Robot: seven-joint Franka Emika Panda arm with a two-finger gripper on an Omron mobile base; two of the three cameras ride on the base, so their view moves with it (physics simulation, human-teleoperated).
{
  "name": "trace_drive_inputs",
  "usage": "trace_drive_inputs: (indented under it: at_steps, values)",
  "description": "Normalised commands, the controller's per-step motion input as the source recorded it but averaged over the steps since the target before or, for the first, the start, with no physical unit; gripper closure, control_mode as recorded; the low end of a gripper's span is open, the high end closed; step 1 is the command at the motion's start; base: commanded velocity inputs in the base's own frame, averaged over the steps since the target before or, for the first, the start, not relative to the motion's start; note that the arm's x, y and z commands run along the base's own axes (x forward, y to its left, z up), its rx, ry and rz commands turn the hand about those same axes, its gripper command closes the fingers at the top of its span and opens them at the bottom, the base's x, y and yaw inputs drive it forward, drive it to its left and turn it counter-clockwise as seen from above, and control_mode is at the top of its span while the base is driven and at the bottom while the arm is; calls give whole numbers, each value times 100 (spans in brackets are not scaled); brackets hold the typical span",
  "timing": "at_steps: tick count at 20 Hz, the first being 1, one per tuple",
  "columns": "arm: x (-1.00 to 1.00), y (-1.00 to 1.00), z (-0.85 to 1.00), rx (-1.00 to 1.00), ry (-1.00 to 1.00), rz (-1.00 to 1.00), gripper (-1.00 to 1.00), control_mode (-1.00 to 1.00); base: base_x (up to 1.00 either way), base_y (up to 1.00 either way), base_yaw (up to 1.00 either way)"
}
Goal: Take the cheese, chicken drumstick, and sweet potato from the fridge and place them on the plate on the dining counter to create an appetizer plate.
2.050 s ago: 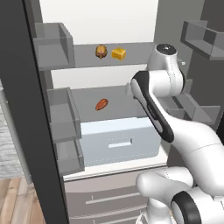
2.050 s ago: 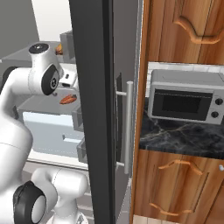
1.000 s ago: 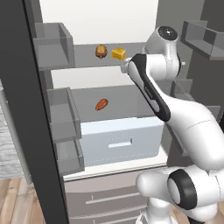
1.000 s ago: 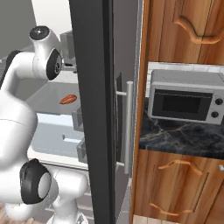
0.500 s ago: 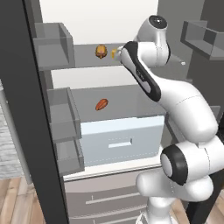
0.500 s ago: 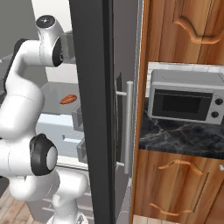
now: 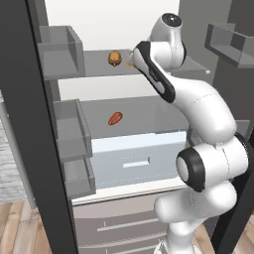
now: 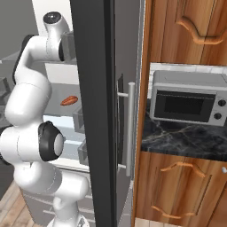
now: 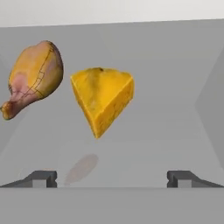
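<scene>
Jaws of the gripper (image 9: 111, 177) stood wide, holding nothing, aimed at the cheese (image 9: 103, 99) on the upper fridge shelf (image 7: 99, 62) beside the chicken drumstick (image 9: 35, 78), probably so the wedge could fit between them.

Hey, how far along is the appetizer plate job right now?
Done: the fridge stands open. In hand: nothing yet; the gripper is open, aimed at the cheese on the upper shelf, beside the chicken drumstick. Left: all three foods, including the sweet potato on the lower shelf, are yet to be carried to the plate.
</scene>
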Motion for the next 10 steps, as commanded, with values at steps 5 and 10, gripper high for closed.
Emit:
trace_drive_inputs:
  at_steps: [5,10]
  values:
    - [45,11,0,0,0,-2,-100,-100,0,0,0]
    - [48,17,-2,0,0,-1,-100,-100,0,0,0]
